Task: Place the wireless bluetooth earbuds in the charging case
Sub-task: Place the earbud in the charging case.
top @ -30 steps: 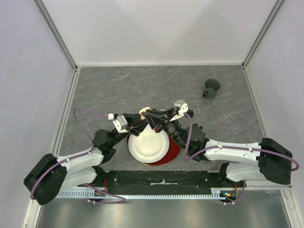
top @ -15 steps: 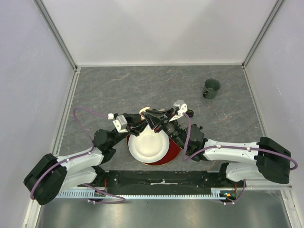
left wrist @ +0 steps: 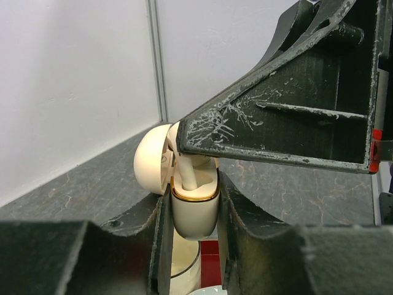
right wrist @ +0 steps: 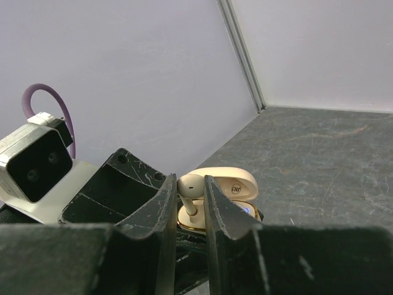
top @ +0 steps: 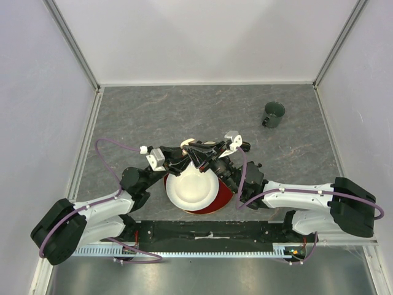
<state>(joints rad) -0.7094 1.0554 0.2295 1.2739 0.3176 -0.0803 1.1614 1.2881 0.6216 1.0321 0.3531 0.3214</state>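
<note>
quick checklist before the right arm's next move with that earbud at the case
1. charging case clamped in left gripper: ok
2. case lid open: ok
3. white earbud pinched in right gripper: ok
4. earbud stem lined up with the case opening: ok
5. earbud fully seated: not ok, its head stands above the rim
6. which socket it is entering: cannot tell
</note>
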